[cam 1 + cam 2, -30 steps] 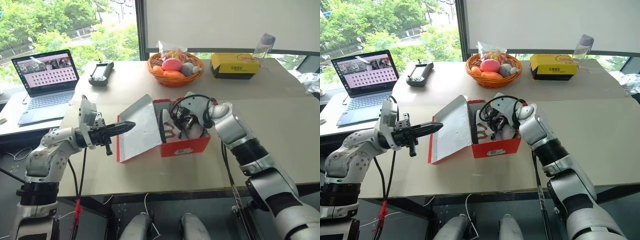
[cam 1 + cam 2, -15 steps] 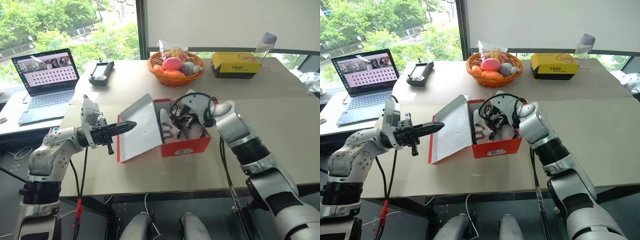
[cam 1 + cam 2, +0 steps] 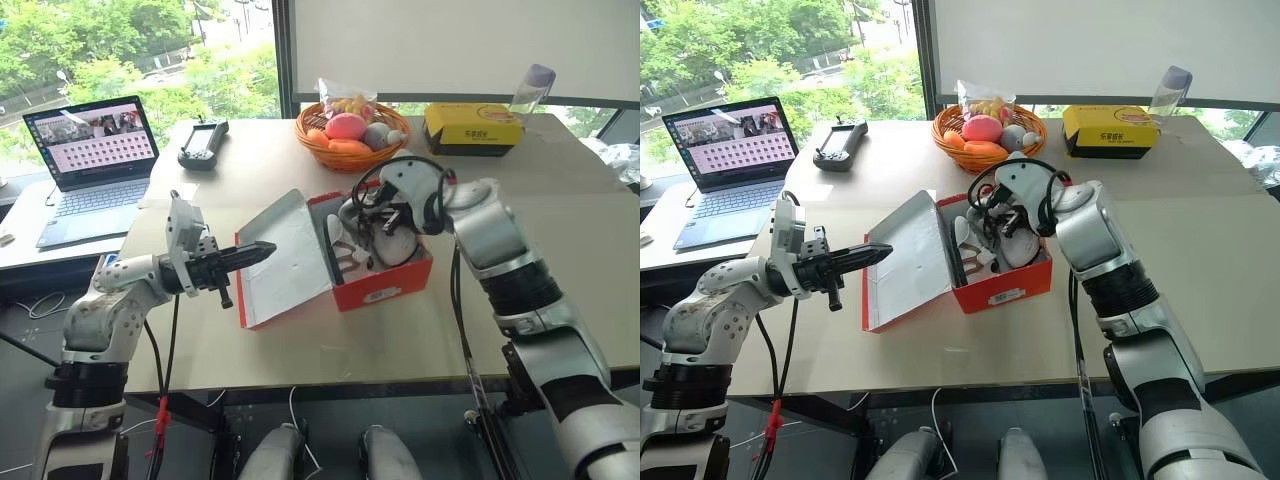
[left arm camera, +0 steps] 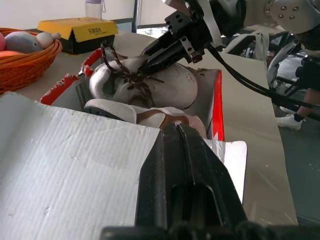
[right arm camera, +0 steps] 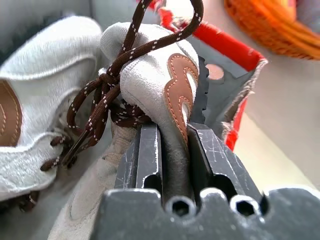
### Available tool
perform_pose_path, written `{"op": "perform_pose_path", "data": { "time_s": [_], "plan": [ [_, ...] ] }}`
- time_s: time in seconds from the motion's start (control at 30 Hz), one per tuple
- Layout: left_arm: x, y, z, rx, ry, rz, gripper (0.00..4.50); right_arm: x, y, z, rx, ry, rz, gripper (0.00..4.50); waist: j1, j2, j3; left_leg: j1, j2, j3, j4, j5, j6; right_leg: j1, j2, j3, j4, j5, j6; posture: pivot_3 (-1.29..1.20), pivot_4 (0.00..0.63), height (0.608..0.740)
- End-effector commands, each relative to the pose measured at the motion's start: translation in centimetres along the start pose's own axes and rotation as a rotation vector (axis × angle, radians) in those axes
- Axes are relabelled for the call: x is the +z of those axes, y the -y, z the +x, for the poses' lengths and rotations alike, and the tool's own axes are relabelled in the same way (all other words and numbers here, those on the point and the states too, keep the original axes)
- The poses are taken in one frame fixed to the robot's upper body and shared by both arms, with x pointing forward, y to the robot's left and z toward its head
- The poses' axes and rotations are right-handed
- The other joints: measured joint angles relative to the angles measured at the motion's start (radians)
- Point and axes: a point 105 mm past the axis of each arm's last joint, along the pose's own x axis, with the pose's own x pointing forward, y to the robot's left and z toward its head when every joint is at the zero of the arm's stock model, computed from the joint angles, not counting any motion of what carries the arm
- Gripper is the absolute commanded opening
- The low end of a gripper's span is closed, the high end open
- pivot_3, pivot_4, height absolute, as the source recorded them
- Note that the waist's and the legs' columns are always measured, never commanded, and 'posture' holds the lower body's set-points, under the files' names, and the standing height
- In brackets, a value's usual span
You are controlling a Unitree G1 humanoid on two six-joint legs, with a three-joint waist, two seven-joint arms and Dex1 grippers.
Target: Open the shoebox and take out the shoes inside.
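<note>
So the red rectangular cardboard shoebox [image 3: 385, 285] sits open on the table [image 3: 560, 230], and the right claw [image 4: 150, 54] is clamped on the upper of one small whitish suede shoe [image 5: 150, 85] inside it. I'd lift straight up and slow, since the brown laces [image 5: 107, 95] could snag the other shoe [image 4: 150, 117] just below. The closed left claw [image 3: 262, 249] hovers above the pale lid [image 3: 285, 255]; keep it there
</note>
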Motion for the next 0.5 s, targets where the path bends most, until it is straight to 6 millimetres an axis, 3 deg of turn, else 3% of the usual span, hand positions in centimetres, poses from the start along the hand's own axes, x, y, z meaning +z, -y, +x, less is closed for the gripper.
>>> {"op": "perform_pose_path", "data": {
  "time_s": [0.03,0.27,0.5],
  "plan": [
    [1.0,0.1,0.4,-0.009,0.020,0.056,0.00,3.4,1.1,-1.9,-0.025,0.135,0.040,0.86,0.000,0.000,0.000,0.000,0.000,0.000,0.000,0.000,0.000,0.000,0.000,0.000,0.000,0.000,0.000,0.00,0.150,0.732],
    [1.1,0.0,0.5,-0.012,0.014,0.058,0.00,2.5,-0.2,-1.4,0.134,0.207,0.358,0.86,-0.001,0.000,0.000,-0.001,0.000,0.000,0.000,0.000,0.000,0.000,0.000,0.000,0.000,0.000,0.000,0.00,0.150,0.732],
    [1.0,0.0,0.5,-0.010,0.008,0.055,0.00,1.6,1.4,-2.0,0.137,0.264,0.592,0.86,0.001,0.000,0.000,-0.001,0.000,0.000,0.000,0.000,0.000,0.000,0.000,0.000,0.000,0.000,0.000,0.00,0.150,0.732]
  ]
}}
